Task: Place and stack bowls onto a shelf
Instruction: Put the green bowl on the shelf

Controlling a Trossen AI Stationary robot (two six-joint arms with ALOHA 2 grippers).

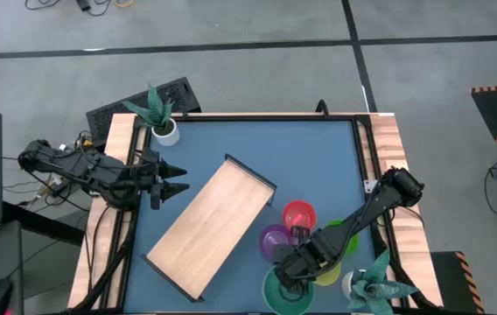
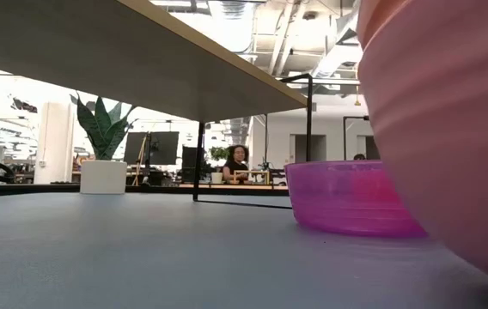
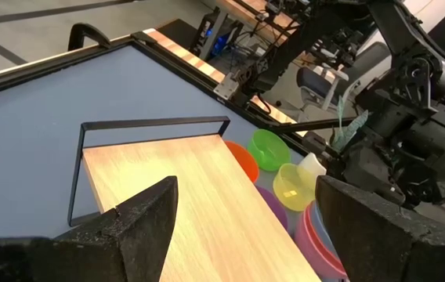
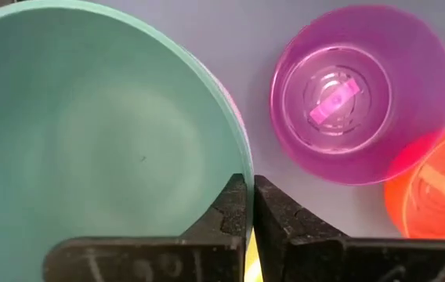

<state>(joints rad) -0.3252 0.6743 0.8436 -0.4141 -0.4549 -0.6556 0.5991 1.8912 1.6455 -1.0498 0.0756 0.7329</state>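
Blue tabletop is crossed diagonally by the shelf, a long pale wood-grain board with thin dark metal end brackets. Smooth round plastic bowls are clustered beside its right end: a large teal bowl, a translucent purple bowl and a red bowl. The teal rim is pinched between the closed fingers of the right gripper, reached in low. The left gripper is held spread apart near the table's left edge.

A grey floor crossed by dark lines surrounds the table; bright windows light the open office behind.
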